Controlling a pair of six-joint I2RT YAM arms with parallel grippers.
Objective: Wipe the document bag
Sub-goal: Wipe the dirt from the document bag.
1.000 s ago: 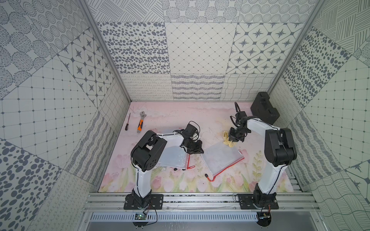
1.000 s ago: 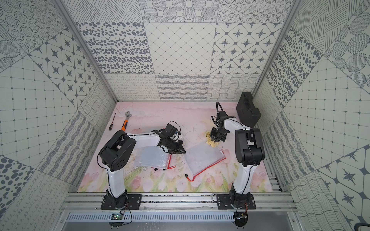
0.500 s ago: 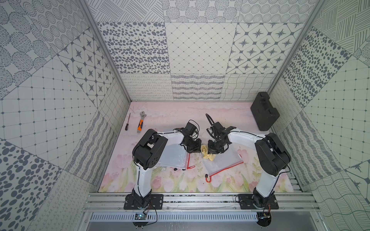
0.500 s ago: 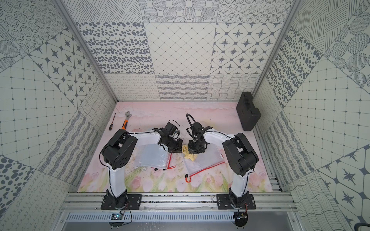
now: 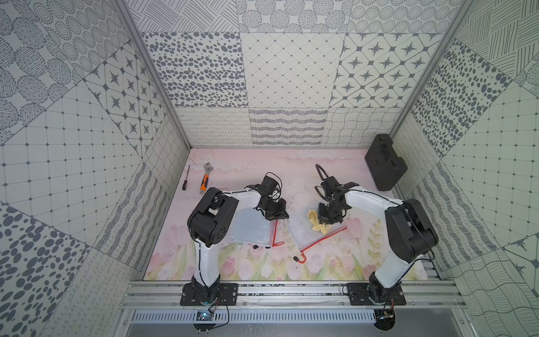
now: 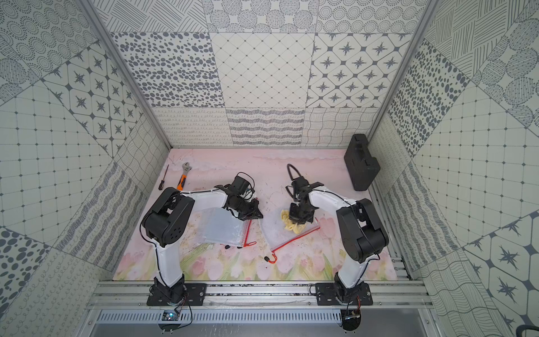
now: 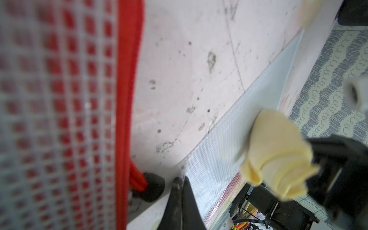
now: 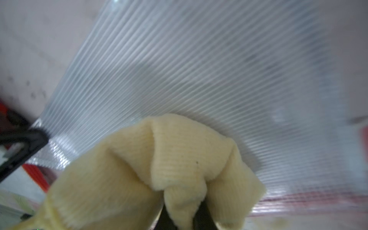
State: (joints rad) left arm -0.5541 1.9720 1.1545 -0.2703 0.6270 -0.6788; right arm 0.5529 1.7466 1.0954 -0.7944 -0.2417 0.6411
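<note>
Two clear mesh document bags with red zips lie on the mat. The one beside the cloth [image 5: 302, 235] [image 6: 274, 232] lies near the middle, and the other [image 5: 250, 230] [image 6: 221, 230] lies partly under my left arm. My right gripper [image 5: 328, 220] [image 6: 300, 218] [image 8: 183, 217] is shut on a yellow cloth [image 5: 313, 223] [image 8: 169, 159] [image 7: 278, 155], which rests on the middle bag [image 8: 199, 69]. My left gripper [image 5: 283, 216] [image 6: 258, 216] [image 7: 179, 182] is shut, with its tips at that bag's near corner [image 7: 219, 159], beside the other bag's red zip [image 7: 127, 99].
A black case [image 5: 385, 163] stands at the back right against the wall. An orange-handled wrench [image 5: 205, 178] and a screwdriver [image 5: 186, 181] lie at the back left. Red zip pull cords [image 5: 302, 258] trail toward the front of the mat.
My right gripper carried the cloth from behind the bag's right side onto the bag, swept to its left part, then came back a little to the right. The left arm moved a little to the left and back.
</note>
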